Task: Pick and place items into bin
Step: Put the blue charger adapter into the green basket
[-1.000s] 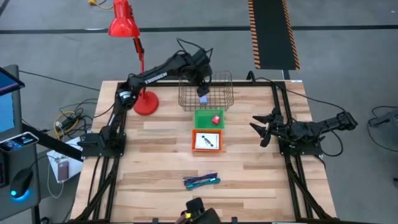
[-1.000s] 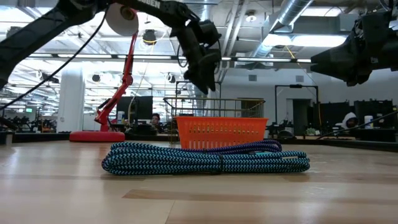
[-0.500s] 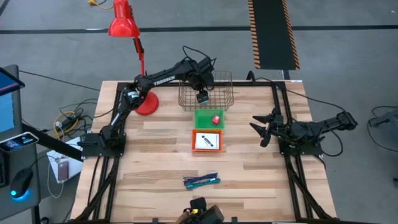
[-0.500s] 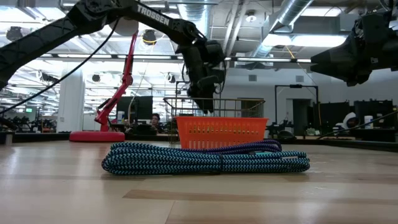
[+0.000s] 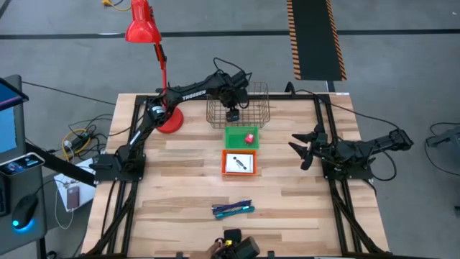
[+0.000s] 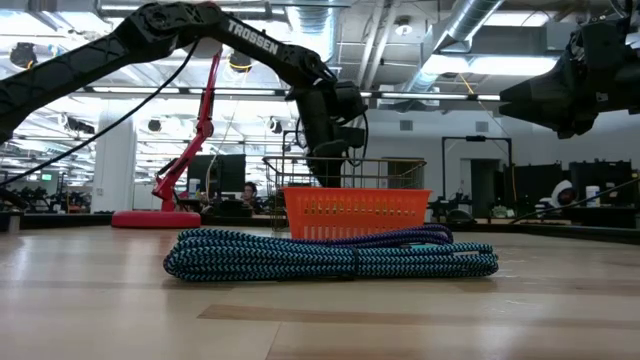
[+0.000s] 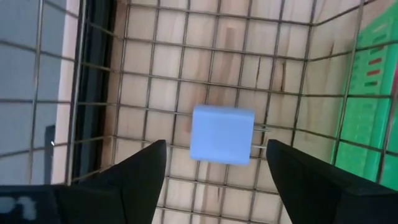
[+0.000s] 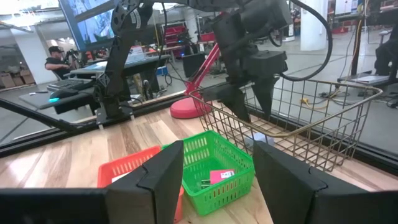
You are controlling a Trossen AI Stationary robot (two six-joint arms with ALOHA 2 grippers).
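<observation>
One blue block (image 7: 221,134) in wire bin (image 5: 257,92)

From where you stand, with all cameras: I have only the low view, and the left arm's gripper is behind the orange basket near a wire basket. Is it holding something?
Observer: No. In the left wrist view the fingers are spread, and a pale blue block lies free on the floor of the wire basket.
Operator: Thank you. Is the left gripper inside the basket or only above it?
Observer: From the high view, the left gripper is over the wire basket's inside, within its rim.
Operator: And the right arm, is it near?
Observer: No. The right gripper waits open at the table's right side, apart from the green basket.
</observation>
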